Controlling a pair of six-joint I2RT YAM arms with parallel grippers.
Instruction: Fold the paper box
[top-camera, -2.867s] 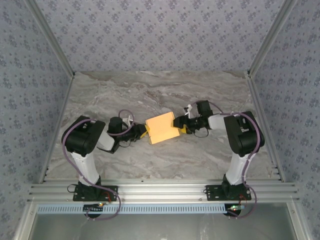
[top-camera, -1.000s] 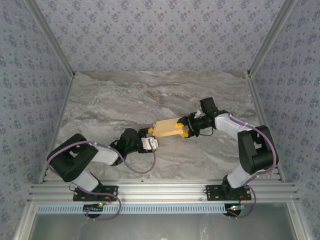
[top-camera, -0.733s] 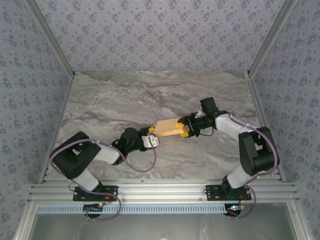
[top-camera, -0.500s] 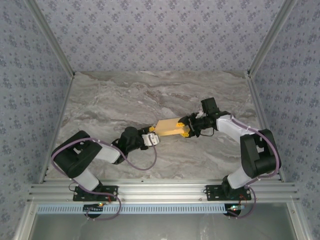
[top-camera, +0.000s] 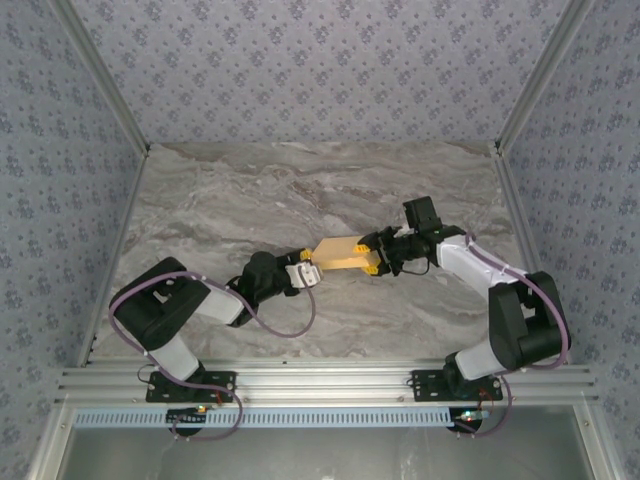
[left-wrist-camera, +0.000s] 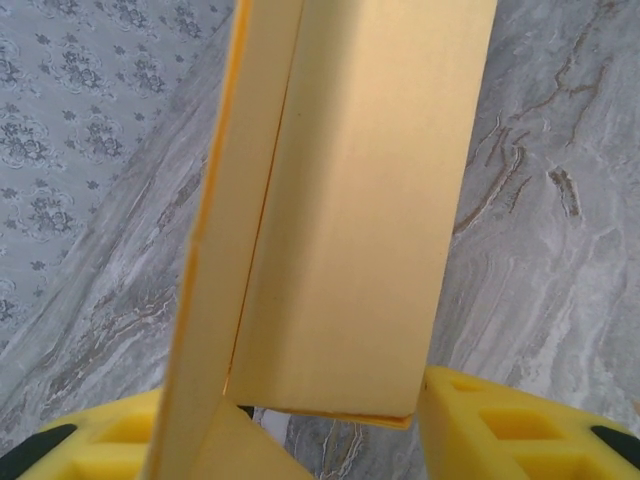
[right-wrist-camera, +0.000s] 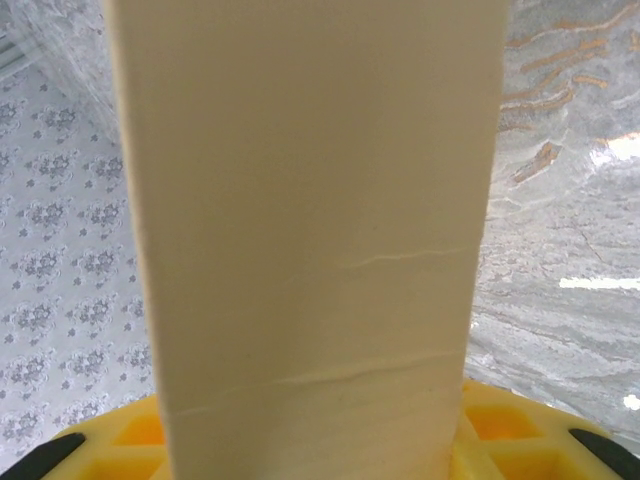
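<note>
Top external: right tool (top-camera: 371, 260) clamps paper box (top-camera: 340, 252).

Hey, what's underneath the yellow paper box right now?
Marble table shows all around the paper box, held at one end by the right gripper. The patch directly under the box is covered, so I can't see what's there.

paper box (top-camera: 340, 254) between left arm (top-camera: 215, 305), right arm (top-camera: 465, 258)

Left tool (top-camera: 308, 268) closer to paper box (top-camera: 343, 254)
</note>
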